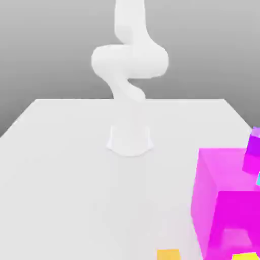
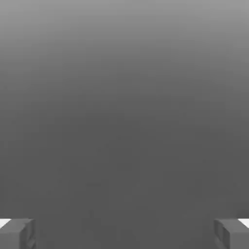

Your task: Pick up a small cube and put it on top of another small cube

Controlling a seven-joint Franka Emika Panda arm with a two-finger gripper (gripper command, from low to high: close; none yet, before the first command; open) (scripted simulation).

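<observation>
A small orange-yellow cube (image 1: 168,254) lies on the white table (image 1: 66,167) at the near edge of the exterior view, just left of a big magenta block (image 1: 223,198). My arm (image 1: 129,61) rises from its base at the table's middle and bends upward out of the picture. In the hand view my gripper (image 2: 124,233) is open, its two grey fingertips (image 2: 17,233) far apart with nothing between them, facing plain grey background.
A small purple cube (image 1: 254,143) sits at the exterior view's right edge on top of the magenta block. A small yellow cube (image 1: 246,256) peeks in at the near right corner. A sliver of cyan (image 1: 258,177) shows at the right edge.
</observation>
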